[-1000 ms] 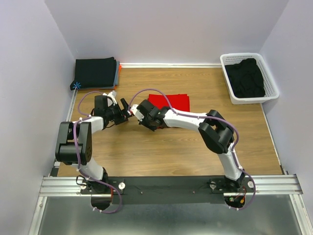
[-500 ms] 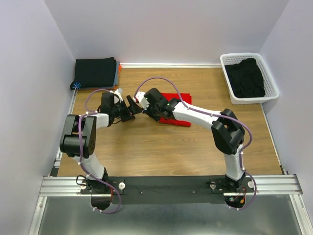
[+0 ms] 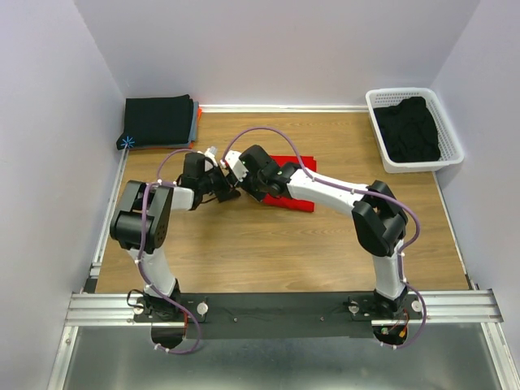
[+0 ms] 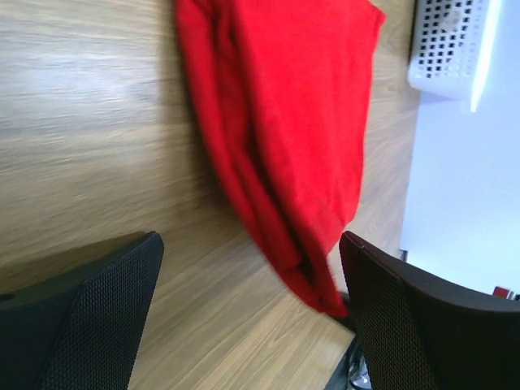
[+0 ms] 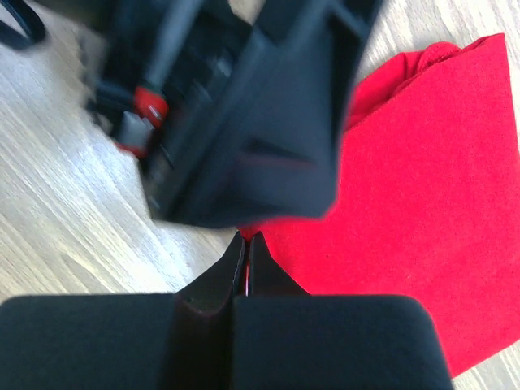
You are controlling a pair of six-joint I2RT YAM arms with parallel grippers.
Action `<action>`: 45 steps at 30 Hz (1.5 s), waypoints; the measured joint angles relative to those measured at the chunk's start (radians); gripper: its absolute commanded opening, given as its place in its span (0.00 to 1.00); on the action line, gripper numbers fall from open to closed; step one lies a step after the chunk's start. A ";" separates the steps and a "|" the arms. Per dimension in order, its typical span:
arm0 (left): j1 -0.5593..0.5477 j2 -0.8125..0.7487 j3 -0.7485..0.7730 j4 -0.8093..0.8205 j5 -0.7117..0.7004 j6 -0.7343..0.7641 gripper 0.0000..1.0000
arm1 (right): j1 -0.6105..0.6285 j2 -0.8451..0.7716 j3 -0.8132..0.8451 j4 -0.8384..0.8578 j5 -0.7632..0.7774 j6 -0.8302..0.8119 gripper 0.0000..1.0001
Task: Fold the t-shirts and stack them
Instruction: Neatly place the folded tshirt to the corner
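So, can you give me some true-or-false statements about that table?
1. The red t-shirt lies on the wooden table. True.
2. The white basket is empty. False: black clothes fill it.
3. The left fingers stand wide open. True.
4. The right fingers are spread apart. False: they are shut at the red t-shirt's edge.
5. The folded black stack sits beside the basket. False: it is in the far left corner.

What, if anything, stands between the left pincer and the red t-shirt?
Nothing visible does. In the left wrist view, the red t-shirt reaches right up to the open left pincer. The shut right pincer sits at the shirt's edge.
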 measured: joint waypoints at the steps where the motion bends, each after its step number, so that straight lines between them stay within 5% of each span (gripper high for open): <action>1: -0.009 0.007 0.003 0.012 0.000 -0.017 0.97 | 0.000 0.000 0.001 0.000 -0.001 0.002 0.01; 11: -0.071 0.084 0.064 0.106 -0.018 -0.125 0.95 | 0.000 0.000 0.024 -0.010 -0.005 0.034 0.00; 19: -0.092 0.115 0.108 0.100 -0.117 -0.145 0.66 | 0.000 0.002 0.063 -0.014 -0.008 0.056 0.00; 29: -0.114 0.168 0.166 0.096 -0.174 -0.158 0.60 | 0.000 0.023 0.076 -0.008 -0.008 0.076 0.01; 32: -0.116 0.179 0.178 0.095 -0.181 -0.158 0.42 | 0.000 0.030 0.080 -0.007 -0.008 0.077 0.01; 33: -0.116 0.183 0.183 0.096 -0.183 -0.157 0.28 | 0.000 0.032 0.082 -0.007 -0.008 0.077 0.00; 37: -0.118 0.195 0.203 0.086 -0.193 -0.138 0.06 | 0.000 0.042 0.092 -0.008 -0.008 0.077 0.01; 38: -0.120 0.195 0.207 0.079 -0.198 -0.132 0.02 | 0.000 0.045 0.094 -0.007 -0.008 0.077 0.04; 39: -0.121 0.195 0.216 0.065 -0.203 -0.114 0.00 | 0.000 0.046 0.095 -0.007 -0.007 0.078 0.23; 42: -0.123 0.195 0.257 0.000 -0.232 -0.044 0.00 | -0.001 0.047 0.095 -0.007 -0.003 0.083 0.58; 45: -0.124 0.196 0.332 -0.099 -0.276 0.065 0.00 | -0.002 0.043 0.095 -0.006 0.004 0.092 0.78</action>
